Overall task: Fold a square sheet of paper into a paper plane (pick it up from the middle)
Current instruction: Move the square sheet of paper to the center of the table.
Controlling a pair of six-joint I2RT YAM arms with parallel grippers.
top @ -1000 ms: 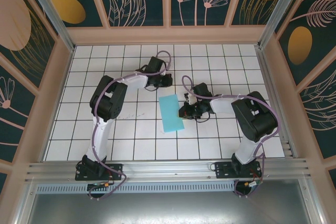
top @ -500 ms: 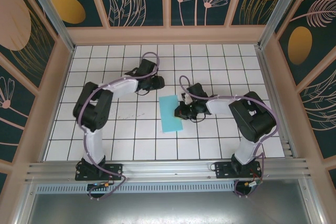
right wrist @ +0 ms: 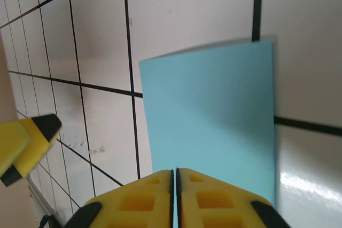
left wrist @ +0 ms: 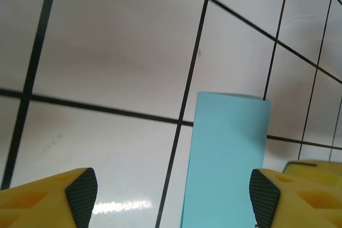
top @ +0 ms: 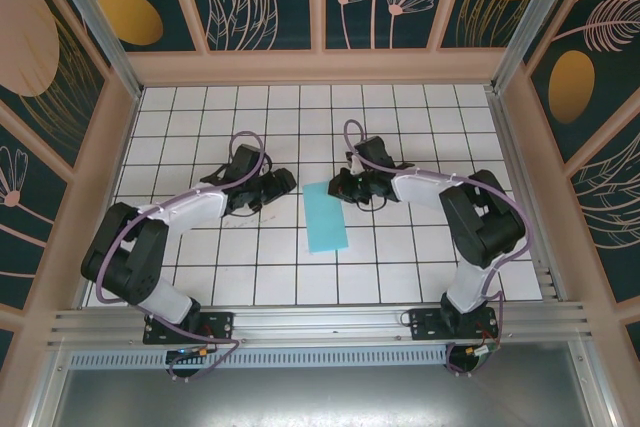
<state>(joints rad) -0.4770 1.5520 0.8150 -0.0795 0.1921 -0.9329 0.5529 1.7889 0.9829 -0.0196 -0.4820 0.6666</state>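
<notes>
White arms (top: pixel 190 209), yellow tools (left wrist: pixel 172 198) (right wrist: pixel 175 185), seemingly black-tipped

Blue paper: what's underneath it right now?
The blue paper lies flat on the white tiled table; grid lines run beneath it. Anything thin under the sheet would be covered from view.

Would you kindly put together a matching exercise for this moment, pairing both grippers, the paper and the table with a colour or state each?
Things:
1. left gripper
2. right gripper
3. paper
4. table

Colour or state:
A. turquoise, lying flat
B. jaws wide apart
C. white with black grid lines
D. jaws closed together

Pairs: 1-B, 2-D, 3-A, 4-C.
</notes>
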